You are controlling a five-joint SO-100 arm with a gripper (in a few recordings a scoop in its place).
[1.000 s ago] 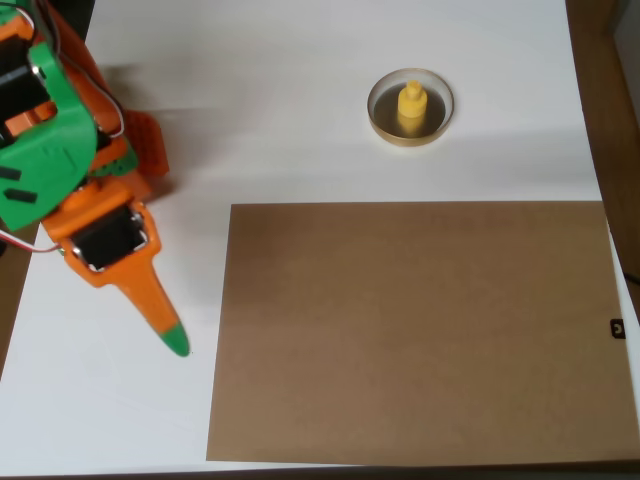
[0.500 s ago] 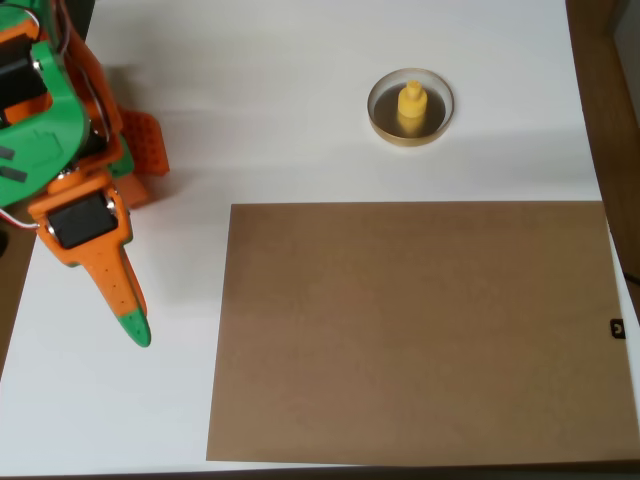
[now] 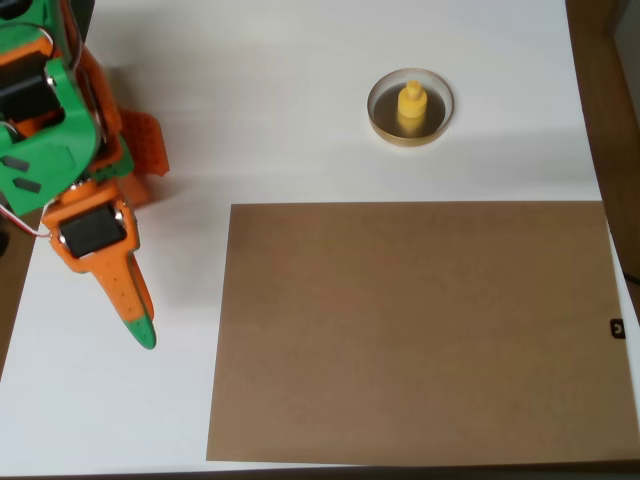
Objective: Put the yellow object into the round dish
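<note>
In the overhead view, the part of the scene closest to the bottom edge is the big brown sheet (image 3: 415, 330). It lies flat on the white desk (image 3: 270, 100) and nothing sits on it.

Over at the left side is the orange and green arm (image 3: 60, 150). Its fingers (image 3: 138, 320) point down toward the bottom of the picture and come to a green tip. They are about half open, one mostly hiding the other, and they hold nothing. A second ago the tip sat a bit further right. Then it swung left, and now it has hardly moved since the last half second. So the arm looks like it is pulling back and coming to rest.

Far from the arm, near the top, is the round dish (image 3: 376, 118). The yellow object (image 3: 411, 106) stands upright inside it, knob on top. It has not moved at all in these pictures.

That means the job looks done. The arm just needs to stay clear of the dish.
</note>
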